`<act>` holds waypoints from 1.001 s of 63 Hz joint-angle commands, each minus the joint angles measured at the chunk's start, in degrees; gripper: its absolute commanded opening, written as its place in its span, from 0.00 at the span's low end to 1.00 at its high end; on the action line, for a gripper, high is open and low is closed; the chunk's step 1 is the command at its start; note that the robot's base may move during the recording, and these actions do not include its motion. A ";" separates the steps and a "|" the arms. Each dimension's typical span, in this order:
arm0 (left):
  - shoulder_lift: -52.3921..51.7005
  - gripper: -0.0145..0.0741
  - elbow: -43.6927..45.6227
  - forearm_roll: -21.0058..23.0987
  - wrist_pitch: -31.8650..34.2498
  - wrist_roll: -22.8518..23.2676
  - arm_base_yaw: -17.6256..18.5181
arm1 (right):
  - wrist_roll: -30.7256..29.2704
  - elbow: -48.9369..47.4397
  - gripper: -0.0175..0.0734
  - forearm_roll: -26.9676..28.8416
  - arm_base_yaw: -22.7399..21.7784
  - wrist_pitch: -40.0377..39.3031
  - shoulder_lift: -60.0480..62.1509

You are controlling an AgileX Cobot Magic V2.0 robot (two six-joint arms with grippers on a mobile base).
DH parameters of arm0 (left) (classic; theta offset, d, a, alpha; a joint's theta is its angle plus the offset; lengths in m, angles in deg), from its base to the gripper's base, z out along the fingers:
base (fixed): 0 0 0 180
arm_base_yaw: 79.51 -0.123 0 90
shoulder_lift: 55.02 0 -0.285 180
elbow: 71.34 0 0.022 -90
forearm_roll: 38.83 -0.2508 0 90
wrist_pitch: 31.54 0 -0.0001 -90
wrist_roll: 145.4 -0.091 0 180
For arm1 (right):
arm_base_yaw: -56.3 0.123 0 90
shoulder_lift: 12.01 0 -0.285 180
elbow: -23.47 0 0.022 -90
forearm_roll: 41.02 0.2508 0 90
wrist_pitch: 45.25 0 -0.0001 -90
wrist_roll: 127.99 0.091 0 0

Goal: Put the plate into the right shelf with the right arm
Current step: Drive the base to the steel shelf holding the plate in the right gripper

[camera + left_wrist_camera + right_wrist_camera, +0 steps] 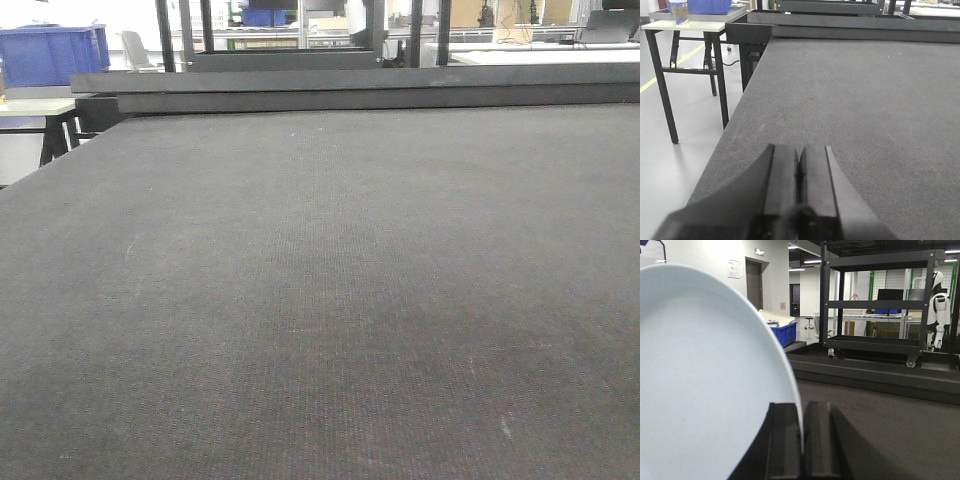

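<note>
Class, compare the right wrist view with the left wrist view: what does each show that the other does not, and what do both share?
Only the right wrist view: the white plate pinched on edge in the right hand, a black shelved cart behind. Only the left wrist view: the left hand shut on nothing, a pale side table and a yellow floor line. Both: the dark grey mat, and a blue bin far back.
</note>
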 commanded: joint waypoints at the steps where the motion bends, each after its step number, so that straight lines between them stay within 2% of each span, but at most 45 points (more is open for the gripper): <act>1: -0.36 0.11 -0.57 0.35 4.92 0.16 -0.06 | 0.26 -1.46 0.25 0.67 -0.21 -6.24 -0.37; 63: -0.36 0.11 -0.57 0.35 4.92 0.16 -0.06 | 0.26 -1.47 0.25 0.67 -0.21 -6.26 -0.44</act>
